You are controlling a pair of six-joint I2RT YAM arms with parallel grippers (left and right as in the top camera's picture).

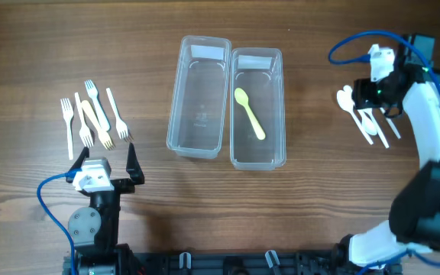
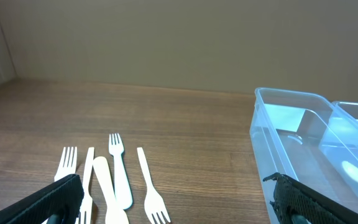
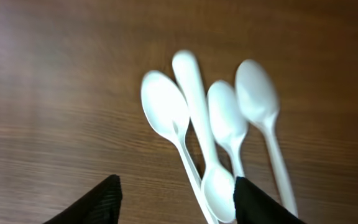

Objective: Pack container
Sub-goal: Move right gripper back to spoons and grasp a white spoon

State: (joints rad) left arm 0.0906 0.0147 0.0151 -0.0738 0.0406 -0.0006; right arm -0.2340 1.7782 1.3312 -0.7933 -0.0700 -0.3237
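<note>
Two clear plastic containers stand side by side mid-table: the left one (image 1: pixel 198 95) is empty, the right one (image 1: pixel 257 107) holds a yellow spoon (image 1: pixel 249 113). Several white forks (image 1: pixel 94 116) lie at the left; they also show in the left wrist view (image 2: pixel 114 183). Several white spoons (image 1: pixel 363 114) lie at the right and fill the right wrist view (image 3: pixel 213 134). My left gripper (image 1: pixel 103 169) is open and empty, raised near the front edge, just in front of the forks. My right gripper (image 1: pixel 376 90) is open and empty, hovering over the spoons.
The left container's near wall (image 2: pixel 278 143) shows at the right of the left wrist view. Blue cables run along both arms. Bare wooden table (image 1: pixel 319 198) lies between the containers and the front edge.
</note>
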